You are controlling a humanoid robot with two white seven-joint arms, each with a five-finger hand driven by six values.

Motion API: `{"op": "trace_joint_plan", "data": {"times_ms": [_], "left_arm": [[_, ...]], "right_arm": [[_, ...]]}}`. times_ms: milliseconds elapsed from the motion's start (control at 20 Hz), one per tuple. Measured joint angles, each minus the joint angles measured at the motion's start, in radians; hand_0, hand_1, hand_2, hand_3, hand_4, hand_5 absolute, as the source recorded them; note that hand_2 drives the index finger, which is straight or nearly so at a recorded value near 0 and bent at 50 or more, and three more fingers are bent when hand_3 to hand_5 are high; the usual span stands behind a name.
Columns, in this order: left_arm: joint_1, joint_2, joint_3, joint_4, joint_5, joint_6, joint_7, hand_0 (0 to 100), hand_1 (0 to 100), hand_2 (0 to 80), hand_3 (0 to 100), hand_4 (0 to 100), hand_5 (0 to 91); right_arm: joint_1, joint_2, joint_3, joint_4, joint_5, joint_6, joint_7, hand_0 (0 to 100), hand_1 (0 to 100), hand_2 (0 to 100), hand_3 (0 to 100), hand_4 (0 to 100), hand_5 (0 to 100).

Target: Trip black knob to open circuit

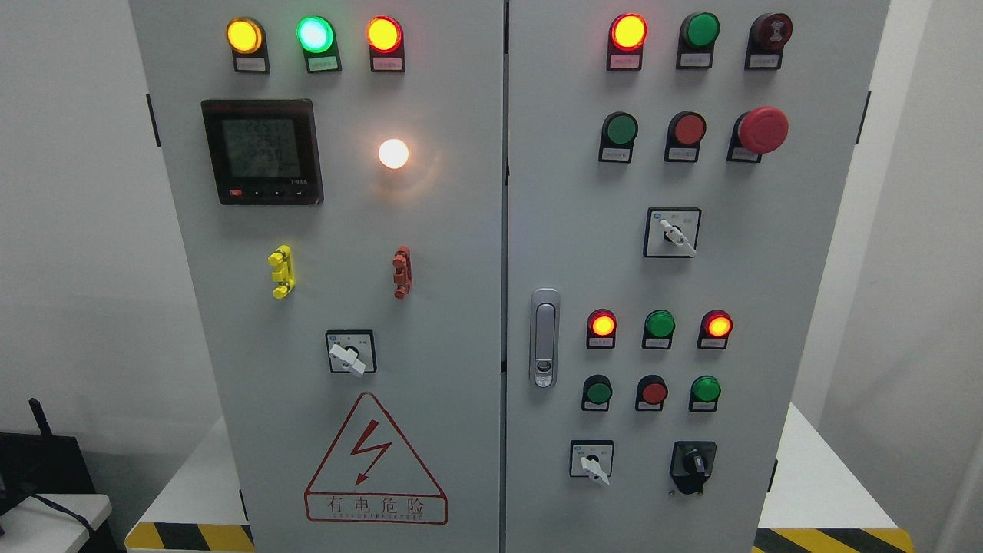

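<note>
Low on the right door of the grey electrical cabinet (430, 230), near its bottom edge, sits the black knob (693, 464), its pointer standing roughly upright on a black plate. Left of it is a white selector switch (592, 463); above, a row of small push buttons (651, 392). Neither robot hand shows anywhere, so their fingers cannot be judged. Label print under the lamps is too small to read, and the cabinet's foot is cut off below.
</note>
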Motion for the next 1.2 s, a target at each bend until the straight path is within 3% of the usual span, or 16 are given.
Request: {"op": "trace_joint_plan", "data": {"times_ms": [451, 902, 1202], "left_arm": [[0.000, 0.000, 0.000, 0.000, 0.000, 0.000, 0.000, 12, 39, 0.0, 0, 0, 0.0], [0.000, 0.000, 0.000, 0.000, 0.000, 0.000, 0.000, 12, 39, 0.0, 0, 0, 0.0], [0.000, 0.000, 0.000, 0.000, 0.000, 0.000, 0.000, 12, 39, 0.0, 0, 0, 0.0]], "right_arm": [[-0.145, 0.000, 0.013, -0.048, 0.101, 0.200, -0.109, 18, 78, 39, 78, 87, 95], [-0.270, 0.000, 0.071, -0.067, 0.149, 0.395, -0.216, 18, 79, 40, 78, 86, 95], [-0.336, 0.000, 0.113, -0.070, 0.157, 0.475, -0.249, 19, 79, 40, 77, 86, 94]]}}
